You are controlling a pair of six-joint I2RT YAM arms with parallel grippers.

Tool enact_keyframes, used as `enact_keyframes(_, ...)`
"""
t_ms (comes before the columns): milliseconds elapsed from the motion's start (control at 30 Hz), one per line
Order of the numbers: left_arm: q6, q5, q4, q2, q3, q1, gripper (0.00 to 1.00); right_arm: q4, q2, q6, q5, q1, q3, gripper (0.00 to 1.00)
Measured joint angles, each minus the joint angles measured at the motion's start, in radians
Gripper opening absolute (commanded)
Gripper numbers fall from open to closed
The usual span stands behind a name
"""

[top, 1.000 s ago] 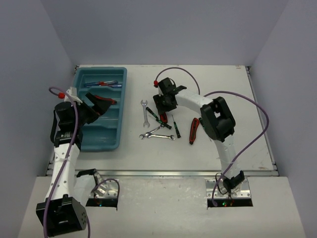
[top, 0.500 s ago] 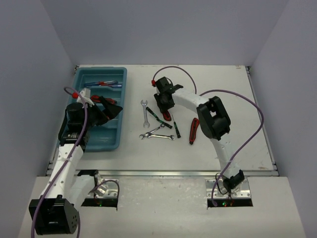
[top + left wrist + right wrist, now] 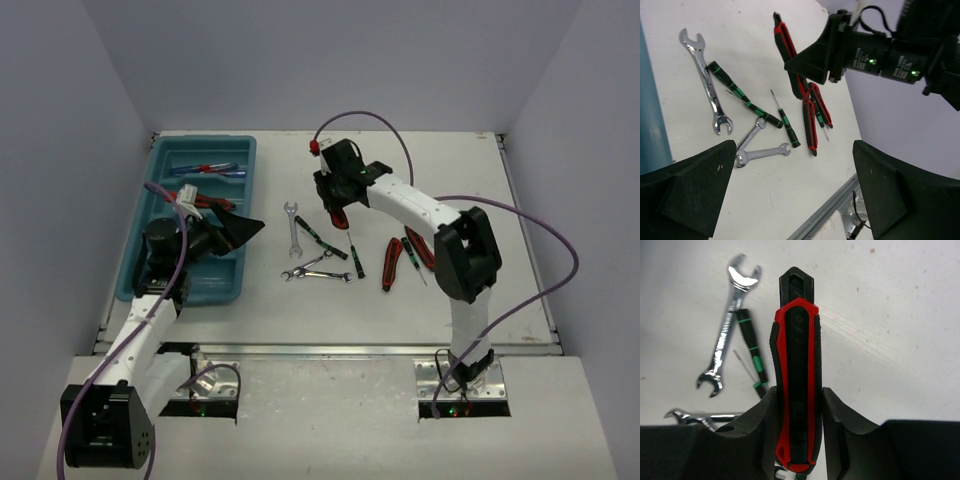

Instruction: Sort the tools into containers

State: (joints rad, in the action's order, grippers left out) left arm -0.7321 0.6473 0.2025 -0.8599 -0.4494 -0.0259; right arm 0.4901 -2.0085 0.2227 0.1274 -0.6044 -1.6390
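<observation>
- Our right gripper [image 3: 799,392] is clamped on a red-and-black-handled plastic tool [image 3: 797,340] over the white table [image 3: 890,315].
- Our left gripper [image 3: 794,145] has its jaws wide apart and empty, at the teal rectangular plastic tray's [image 3: 205,141] edge.

White table [image 3: 450,160] carries a teal tray [image 3: 205,141], three silver wrenches [image 3: 293,228], black-green screwdrivers [image 3: 320,238] and red-black utility knives

Soft, even light is falling from overhead, leaving the white table [image 3: 480,180] bright and shadows faint. Glare is glinting off the long wrench [image 3: 726,335] left of the right gripper [image 3: 799,402], whose red-and-black tool [image 3: 797,340] is showing sharp. The left gripper's [image 3: 792,172] fingers [image 3: 687,195] are looming dark and blurred.
</observation>
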Motion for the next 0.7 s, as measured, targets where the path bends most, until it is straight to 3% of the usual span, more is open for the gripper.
enact_keyframes(200,-0.083,0.019,0.167,-0.011,0.011,0.067,1.00,-0.071,0.250,-0.012,-0.079,-0.103,0.142,0.03)
enact_keyframes(400,-0.133,-0.046,0.267,-0.068,0.011,0.202,0.98,-0.123,0.392,-0.006,-0.173,-0.241,0.249,0.02)
enact_keyframes(533,-0.144,-0.108,0.277,-0.074,0.011,0.271,0.85,-0.132,0.445,0.007,-0.175,-0.269,0.273,0.02)
enact_keyframes(633,-0.151,-0.148,0.277,-0.062,0.011,0.298,0.67,-0.149,0.474,0.017,-0.162,-0.274,0.289,0.02)
enact_keyframes(700,-0.154,-0.161,0.281,-0.051,0.011,0.310,0.63,-0.156,0.486,0.022,-0.154,-0.278,0.297,0.02)
